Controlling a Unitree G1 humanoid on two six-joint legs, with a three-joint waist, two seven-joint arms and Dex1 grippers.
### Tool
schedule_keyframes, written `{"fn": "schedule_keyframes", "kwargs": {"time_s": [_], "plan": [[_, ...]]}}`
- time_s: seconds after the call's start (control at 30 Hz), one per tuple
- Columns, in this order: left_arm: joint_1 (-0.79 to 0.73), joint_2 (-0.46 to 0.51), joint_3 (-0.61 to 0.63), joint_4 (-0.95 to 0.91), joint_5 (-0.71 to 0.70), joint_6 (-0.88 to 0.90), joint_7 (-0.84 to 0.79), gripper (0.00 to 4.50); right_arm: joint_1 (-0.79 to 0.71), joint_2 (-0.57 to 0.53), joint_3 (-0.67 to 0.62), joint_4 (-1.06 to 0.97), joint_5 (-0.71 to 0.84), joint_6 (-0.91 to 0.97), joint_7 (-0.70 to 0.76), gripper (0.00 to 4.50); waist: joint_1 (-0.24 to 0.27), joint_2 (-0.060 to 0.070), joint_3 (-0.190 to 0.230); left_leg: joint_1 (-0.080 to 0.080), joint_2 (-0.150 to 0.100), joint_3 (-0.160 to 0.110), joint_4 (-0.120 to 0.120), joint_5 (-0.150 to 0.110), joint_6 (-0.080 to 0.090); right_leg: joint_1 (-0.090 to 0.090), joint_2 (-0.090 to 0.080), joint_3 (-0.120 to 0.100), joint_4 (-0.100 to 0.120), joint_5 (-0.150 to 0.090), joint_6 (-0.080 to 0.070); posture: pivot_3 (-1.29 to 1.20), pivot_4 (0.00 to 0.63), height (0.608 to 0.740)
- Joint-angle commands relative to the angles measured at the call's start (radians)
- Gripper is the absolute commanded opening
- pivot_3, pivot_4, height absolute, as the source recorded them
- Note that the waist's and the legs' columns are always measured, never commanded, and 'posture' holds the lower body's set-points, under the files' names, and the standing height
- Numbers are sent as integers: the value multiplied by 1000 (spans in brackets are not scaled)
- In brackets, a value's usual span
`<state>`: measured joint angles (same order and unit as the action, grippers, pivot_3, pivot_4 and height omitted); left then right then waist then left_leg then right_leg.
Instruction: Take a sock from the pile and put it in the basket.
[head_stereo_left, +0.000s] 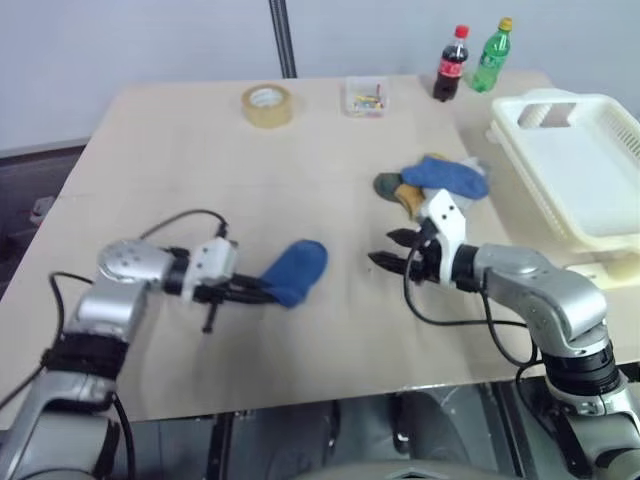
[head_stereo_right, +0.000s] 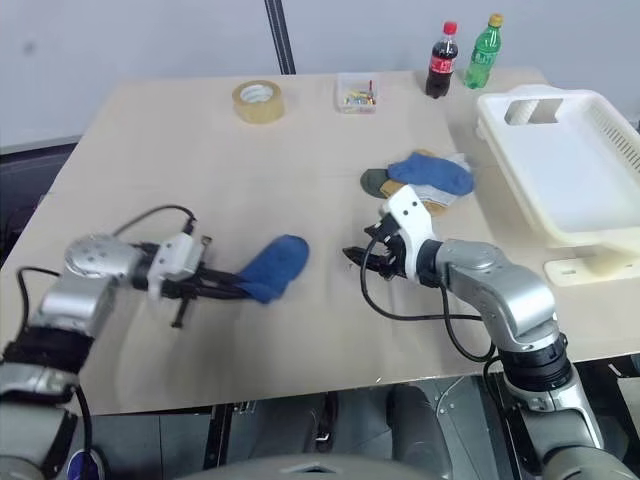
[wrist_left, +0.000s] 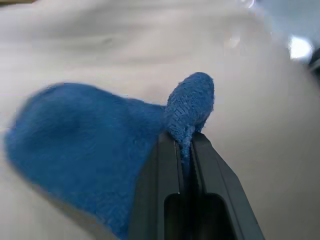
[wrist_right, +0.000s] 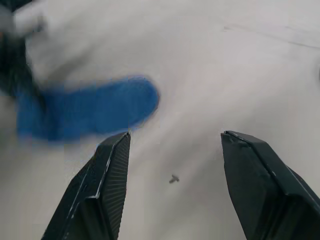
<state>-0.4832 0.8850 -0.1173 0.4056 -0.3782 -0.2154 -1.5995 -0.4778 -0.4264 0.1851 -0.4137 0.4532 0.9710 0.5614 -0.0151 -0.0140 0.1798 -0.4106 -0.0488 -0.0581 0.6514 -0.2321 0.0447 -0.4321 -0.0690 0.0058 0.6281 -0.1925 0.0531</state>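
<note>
Your left gripper (head_stereo_left: 250, 293) is pinched on the royal-blue fabric sock (head_stereo_left: 297, 270), right gripper (head_stereo_left: 395, 251) spread empty, so lift clear before swinging toward the white slotted plastic basket (head_stereo_left: 560, 205) at the table's right edge.

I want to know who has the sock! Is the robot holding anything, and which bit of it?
The left gripper is shut on the blue sock, pinching a fold at one end. The right gripper is open and holds nothing.

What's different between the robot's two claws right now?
The left gripper is clamped shut on the blue sock; the right gripper is open and empty. The left points right, toward the middle of the table; the right points left, toward the sock. Both have two black fingers.
</note>
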Motion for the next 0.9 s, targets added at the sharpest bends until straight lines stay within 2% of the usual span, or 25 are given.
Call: {"fn": "schedule_keyframes", "kwargs": {"time_s": [0.03,0.13,0.23,0.33,0.4,0.47,0.53,0.63,0.7,0.83,0.9], "plan": [[4,25,2,37,-47,-77,-15,85,-24,2,34,6,-20,-83,37,2994,-4,0,0,-1,0,0,0,0,0,-1,0,0,0,0,0,0,150,740],[92,54,42,-24,-77,-42,-10,954,-39,1,80,48,-65,-155,61,2994,-12,0,0,-5,0,1,0,0,0,-6,0,2,0,0,0,0,150,740],[178,56,133,-108,-114,69,83,2324,-47,6,93,70,-74,-191,90,2994,-15,-1,0,-6,0,1,0,0,0,-7,0,2,2,0,0,0,150,740],[298,57,255,-218,-144,156,222,2324,-52,8,96,82,-83,-212,107,2994,-16,-1,0,-6,0,0,0,0,0,-7,-1,1,2,0,0,0,150,740],[464,53,372,-375,-237,321,321,2324,-54,7,94,90,-87,-221,117,2994,-20,-1,0,-5,0,-1,0,0,0,-7,-1,1,3,0,0,0,150,740],[618,16,485,-548,-346,536,509,2324,-56,5,91,98,-91,-229,124,2994,-28,-1,0,-4,1,0,0,0,0,-7,-3,3,3,0,0,0,150,740],[751,-30,539,-704,-382,637,641,2324,-55,3,86,101,-92,-234,128,2994,-26,-1,0,-4,1,1,0,0,0,-7,-4,4,4,0,0,0,150,740],[881,-135,574,-922,-505,816,900,2324,-44,-8,71,87,-91,-264,140,2994,-15,-1,0,-3,2,-1,0,0,0,-6,-4,4,4,0,0,0,150,740],[892,-221,575,-996,-590,900,1091,2324,-19,-29,47,41,-62,-335,203,2994,2,-1,0,-3,2,-2,1,0,0,-6,-4,5,4,0,0,0,150,740],[884,-315,511,-1068,-504,946,1299,2324,37,-128,15,-49,5,-455,400,2994,14,-2,-1,-1,1,-3,3,0,-1,-1,-2,1,5,0,0,0,150,740],[868,-364,468,-1090,-491,972,1383,2384,61,-189,-27,-67,48,-476,477,3482,12,-2,-1,1,1,-2,3,0,-1,1,-1,0,5,0,0,0,150,740]]}}
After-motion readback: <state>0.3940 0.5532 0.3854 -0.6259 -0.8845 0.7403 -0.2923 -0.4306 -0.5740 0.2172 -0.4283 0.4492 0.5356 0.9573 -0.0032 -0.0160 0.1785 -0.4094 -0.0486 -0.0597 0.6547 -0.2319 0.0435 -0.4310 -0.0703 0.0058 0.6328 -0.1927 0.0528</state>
